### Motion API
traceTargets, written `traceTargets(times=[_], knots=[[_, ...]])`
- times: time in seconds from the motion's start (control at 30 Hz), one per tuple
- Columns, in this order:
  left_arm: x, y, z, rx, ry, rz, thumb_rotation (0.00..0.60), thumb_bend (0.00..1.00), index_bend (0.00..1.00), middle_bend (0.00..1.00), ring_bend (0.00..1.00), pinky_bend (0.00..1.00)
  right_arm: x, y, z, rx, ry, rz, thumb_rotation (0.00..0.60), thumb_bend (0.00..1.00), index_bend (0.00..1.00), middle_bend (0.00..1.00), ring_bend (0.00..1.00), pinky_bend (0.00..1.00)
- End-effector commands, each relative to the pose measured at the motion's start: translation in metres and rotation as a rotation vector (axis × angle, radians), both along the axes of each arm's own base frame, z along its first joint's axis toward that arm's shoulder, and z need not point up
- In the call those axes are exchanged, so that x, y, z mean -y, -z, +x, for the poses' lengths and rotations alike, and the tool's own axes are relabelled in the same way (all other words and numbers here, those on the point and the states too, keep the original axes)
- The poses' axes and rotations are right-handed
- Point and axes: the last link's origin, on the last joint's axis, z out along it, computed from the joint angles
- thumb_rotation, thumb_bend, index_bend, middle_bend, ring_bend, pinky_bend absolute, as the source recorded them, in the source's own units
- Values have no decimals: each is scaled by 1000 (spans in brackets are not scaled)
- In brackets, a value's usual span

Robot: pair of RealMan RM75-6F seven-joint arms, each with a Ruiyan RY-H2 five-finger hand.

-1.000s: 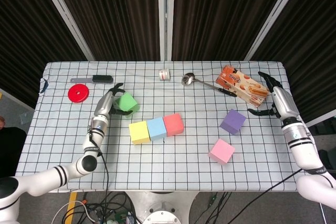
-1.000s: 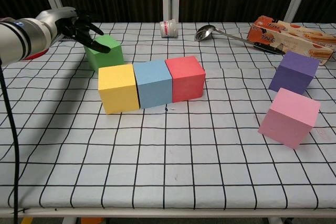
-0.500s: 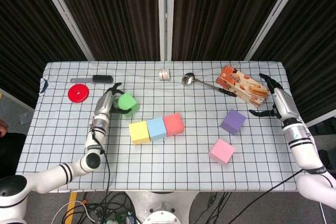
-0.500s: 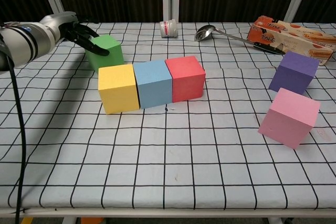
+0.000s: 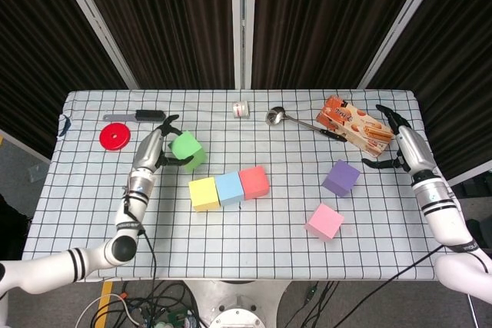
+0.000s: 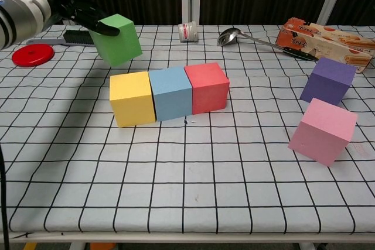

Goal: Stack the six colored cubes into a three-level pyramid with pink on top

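Observation:
My left hand [image 5: 154, 148] [image 6: 70, 5] grips the green cube [image 5: 187, 148] [image 6: 119, 39] and holds it tilted, lifted off the table, behind and left of the row. That row of yellow [image 5: 204, 193] [image 6: 132, 98], blue [image 5: 229, 187] [image 6: 170, 93] and red [image 5: 254, 181] [image 6: 206, 88] cubes sits touching at mid-table. The purple cube [image 5: 340, 177] [image 6: 329, 80] lies to the right, the pink cube [image 5: 324, 221] [image 6: 323, 131] nearer the front. My right hand [image 5: 399, 142] hovers open at the right edge, holding nothing.
A red disc [image 5: 114, 137] [image 6: 33, 55] and a grey-handled brush [image 5: 138, 116] lie at the back left. A small white jar [image 5: 241, 109] [image 6: 188, 30], a metal spoon [image 5: 290, 119] [image 6: 246, 37] and an orange snack box [image 5: 356, 128] [image 6: 325, 38] line the back.
My left hand has closed on the green cube and raised it off the table, tilting it. The right hand stays almost where it was.

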Motion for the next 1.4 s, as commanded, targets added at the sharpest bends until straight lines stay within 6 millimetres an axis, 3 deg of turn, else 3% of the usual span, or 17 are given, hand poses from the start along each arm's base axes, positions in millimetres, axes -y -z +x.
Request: traceTargets(times=[0.03,0.2,0.43,0.8,1.4], knots=[[19,-25,9,-23,28,13,600,196,112,483,137,139,-1,-2,2,4,-7,-5,600,55,0,37,0,0],[42,-28,29,-31,76,-5,600,195,112,495,148,139,-6,-6,6,7,-27,-13,600,55,0,37,0,0],[69,-19,47,-52,143,-37,600,196,112,496,148,138,-15,-10,9,7,-36,-23,600,55,0,37,0,0],[78,2,67,-114,284,-59,600,195,123,500,148,124,-19,-11,0,7,-8,-30,600,60,0,38,0,0],[77,5,57,-144,353,-117,600,197,127,513,148,109,-21,-12,-6,5,7,-38,600,59,0,37,0,0]])
